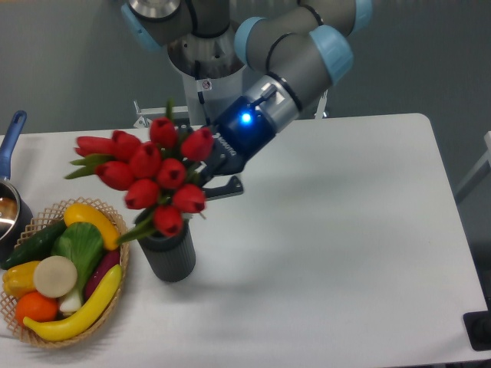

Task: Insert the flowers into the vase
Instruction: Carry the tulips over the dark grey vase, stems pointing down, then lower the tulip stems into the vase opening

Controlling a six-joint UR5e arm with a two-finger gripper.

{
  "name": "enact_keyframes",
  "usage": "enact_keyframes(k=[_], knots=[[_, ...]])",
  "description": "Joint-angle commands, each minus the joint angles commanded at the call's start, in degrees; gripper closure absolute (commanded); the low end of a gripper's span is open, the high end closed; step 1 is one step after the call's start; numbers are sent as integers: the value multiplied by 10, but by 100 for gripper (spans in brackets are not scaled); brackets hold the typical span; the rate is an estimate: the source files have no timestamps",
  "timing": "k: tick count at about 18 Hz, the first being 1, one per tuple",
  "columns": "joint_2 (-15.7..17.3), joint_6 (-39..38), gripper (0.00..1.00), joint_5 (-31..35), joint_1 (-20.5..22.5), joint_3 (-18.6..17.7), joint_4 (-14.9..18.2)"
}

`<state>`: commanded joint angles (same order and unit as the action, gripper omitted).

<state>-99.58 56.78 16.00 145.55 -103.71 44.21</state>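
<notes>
The flowers (149,172), a bunch of red tulip buds with green leaves, hang in the air over the left part of the table. My gripper (215,178) is shut on their stems, just right of the buds; its fingertips are mostly hidden behind the bunch. The vase (167,254), a dark grey ribbed cylinder, stands upright on the table right below the bunch. The lowest bud and a green leaf cover the vase's mouth. Whether any stem is inside the vase cannot be seen.
A wicker basket (115,291) holding toy vegetables and fruit stands at the front left, close to the vase. A metal pot with a blue handle (11,142) is at the left edge. The arm's base (203,69) rises behind the table.
</notes>
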Motion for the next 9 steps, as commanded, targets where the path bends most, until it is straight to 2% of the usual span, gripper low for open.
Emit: enact_keyframes(k=[9], knots=[[-22, 18, 100, 8, -18, -12, -4]])
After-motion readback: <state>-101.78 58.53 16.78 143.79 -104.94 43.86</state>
